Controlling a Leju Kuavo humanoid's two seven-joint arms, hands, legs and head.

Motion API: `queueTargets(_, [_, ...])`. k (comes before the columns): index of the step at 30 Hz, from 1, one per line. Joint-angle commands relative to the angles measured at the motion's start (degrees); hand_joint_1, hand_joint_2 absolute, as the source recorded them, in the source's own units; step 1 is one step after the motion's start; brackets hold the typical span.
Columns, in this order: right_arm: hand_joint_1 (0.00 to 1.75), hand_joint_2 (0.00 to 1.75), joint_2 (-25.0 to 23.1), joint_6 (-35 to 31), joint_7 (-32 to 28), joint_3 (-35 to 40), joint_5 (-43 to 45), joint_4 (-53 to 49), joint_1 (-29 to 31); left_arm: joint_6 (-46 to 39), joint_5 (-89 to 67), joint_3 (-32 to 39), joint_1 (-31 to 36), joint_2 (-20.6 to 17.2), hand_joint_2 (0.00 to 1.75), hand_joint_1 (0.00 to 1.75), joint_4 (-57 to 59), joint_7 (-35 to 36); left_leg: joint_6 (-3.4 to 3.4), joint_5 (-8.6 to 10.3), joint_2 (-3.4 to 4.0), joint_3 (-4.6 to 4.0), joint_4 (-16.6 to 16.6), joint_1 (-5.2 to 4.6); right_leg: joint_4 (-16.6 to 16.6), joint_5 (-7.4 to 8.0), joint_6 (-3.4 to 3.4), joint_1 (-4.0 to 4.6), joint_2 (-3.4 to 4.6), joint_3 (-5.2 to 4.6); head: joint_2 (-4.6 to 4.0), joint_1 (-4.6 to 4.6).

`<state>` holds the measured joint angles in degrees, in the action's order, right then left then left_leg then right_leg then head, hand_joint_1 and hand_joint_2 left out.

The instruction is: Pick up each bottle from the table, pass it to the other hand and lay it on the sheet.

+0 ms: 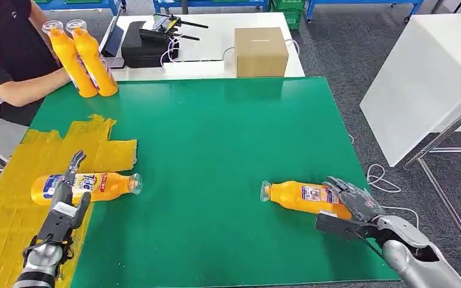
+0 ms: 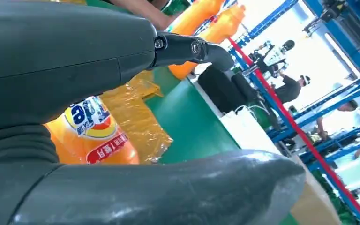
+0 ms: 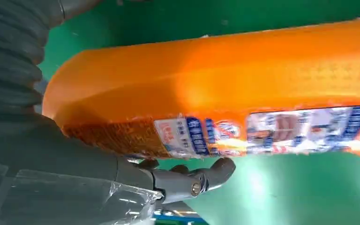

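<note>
Green table (image 1: 216,150): right hand (image 1: 351,201) holds its fingers open over the near-right bottle (image 1: 300,196); left hand (image 1: 69,186) hovers spread, holding nothing, over the sheet's bottle (image 1: 87,186).

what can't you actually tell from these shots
- Right hand on the near bottle: head view hides the contact behind the fingers; right wrist view is too close to show whether they touch it.
- Bottle on the yellow sheet: its middle is hidden by the left hand.
- Bottle label print: blurred.
</note>
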<state>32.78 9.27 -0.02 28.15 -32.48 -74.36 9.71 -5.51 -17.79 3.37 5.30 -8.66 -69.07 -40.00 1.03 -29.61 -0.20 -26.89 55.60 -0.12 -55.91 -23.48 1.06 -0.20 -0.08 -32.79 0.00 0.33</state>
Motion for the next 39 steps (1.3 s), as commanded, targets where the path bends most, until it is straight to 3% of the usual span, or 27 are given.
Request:
queueTargets(1, [0.0,1.75,-0.21,0.84,1.27,-2.08,-1.08,0.37,-2.43,0.65,0.87,-1.08,0.46,0.57,0.0,0.0,-0.79,0.0,-0.07,0.01,-0.09,0.02,-0.04,0.1,0.12,0.03,0.01,0.1,-0.1,0.08,0.0,0.0])
queueTargets(5, [0.0,1.75,-2.66,4.2,2.1,-1.88,-4.22,8.13,-0.81,1.98,1.43,-2.73,2.83,0.92,0.0,0.0,0.88,0.0,-0.08,0.01,-0.11,0.13,-0.1,0.14,0.21,0.04,0.01,0.15,-0.1,0.17,0.0,0.0])
queueTargets(6, [0.1,1.75,-4.14,3.73,2.05,-1.61,-5.89,11.63,0.34,1.81,1.29,-3.19,3.52,1.09,0.0,0.0,1.67,0.0,-0.06,0.03,-0.13,0.13,-0.07,0.1,0.16,0.03,0.0,0.14,-0.12,0.15,0.0,-0.02])
queueTargets(7, [1.64,1.75,-5.57,2.88,1.76,-1.7,-6.86,14.29,0.97,1.76,1.24,-3.46,4.03,1.31,0.0,0.0,2.23,0.0,-0.08,0.05,-0.15,0.17,-0.13,0.17,0.29,0.08,0.02,0.21,-0.14,0.23,0.0,0.0])
queueTargets(8, [1.75,1.75,-6.75,2.08,1.15,-1.69,-7.39,16.58,1.44,1.87,1.2,-3.66,4.57,1.5,0.0,0.0,2.96,0.0,-0.06,0.06,-0.13,0.21,-0.13,0.14,0.27,0.08,0.02,0.23,-0.12,0.25,0.0,0.0])
queueTargets(23, [1.75,1.75,-8.75,1.7,-0.43,-3.35,-6.96,16.55,0.54,5.33,3.7,-2.94,4.73,2.34,0.0,0.0,3.64,0.0,-0.11,-0.05,0.28,0.65,-0.16,0.27,0.48,0.15,0.01,0.36,0.18,0.72,0.0,0.02])
queueTargets(26, [1.75,1.75,-14.99,-4.86,-4.76,-6.93,-5.17,15.23,0.56,17.44,9.51,2.7,4.41,5.82,0.0,0.0,5.05,0.39,-0.09,-0.1,0.47,0.84,-0.16,0.25,0.41,0.1,-0.01,0.33,0.35,0.81,0.0,0.02])
queueTargets(30, [1.75,1.75,-16.62,-4.96,-3.37,-6.41,-5.76,14.26,1.01,18.33,9.06,3.89,3.62,6.47,0.0,0.0,4.0,0.59,-0.1,-0.18,0.76,0.85,-0.13,0.3,0.32,0.12,-0.01,0.32,0.76,0.76,0.0,0.07])
queueTargets(31, [1.75,1.75,-18.61,-8.62,-8.31,-8.76,-3.43,11.75,-0.01,25.75,14.15,6.58,3.24,7.85,0.0,0.0,3.9,2.5,-0.13,-0.11,0.85,0.73,-0.18,0.33,0.39,0.22,-0.01,0.34,0.83,0.64,0.0,0.04])
queueTargets(32, [1.75,1.75,-20.45,-8.92,-8.62,-9.32,-3.01,10.16,-0.29,27.96,15.58,7.71,2.43,8.44,1.75,0.0,2.87,3.52,-0.12,-0.21,1.01,0.83,-0.12,0.31,0.27,0.12,-0.04,0.3,0.94,0.69,0.0,0.02])
queueTargets(33, [1.75,1.75,-24.44,-13.18,-13.08,-11.07,-1.55,6.74,-0.98,34.56,22.31,8.98,1.24,9.09,1.75,0.0,2.71,8.2,-0.19,-0.16,0.99,0.73,-0.16,0.35,0.34,0.19,-0.05,0.34,0.94,0.6,0.0,0.0])
queueTargets(34, [1.75,1.75,-29.04,-16.9,-13.79,-10.81,-2.41,1.73,-1.82,38.46,27.35,9.52,-2.15,9.67,1.75,0.0,0.16,9.53,-0.18,-0.25,1.11,0.93,-0.13,0.31,0.27,0.11,-0.06,0.31,1.08,0.7,0.0,0.0])
queueTargets(36, [1.75,1.75,-30.21,-16.9,-10.36,-9.05,-3.73,-0.86,-1.99,38.49,27.57,9.41,-3.99,9.79,1.75,0.0,-1.21,9.47,-0.21,-0.26,1.24,0.89,-0.2,0.3,0.25,0.12,-0.08,0.3,1.26,0.62,0.0,0.04])
queueTargets(39, [1.75,1.75,-29.35,-16.9,-10.43,-9.38,-3.56,-0.8,-2.31,38.47,27.61,9.39,-3.79,9.73,1.75,0.0,-1.34,9.46,-0.21,-0.31,1.13,0.65,-0.07,0.38,0.05,0.03,-0.06,0.35,1.14,0.35,0.0,-0.07])
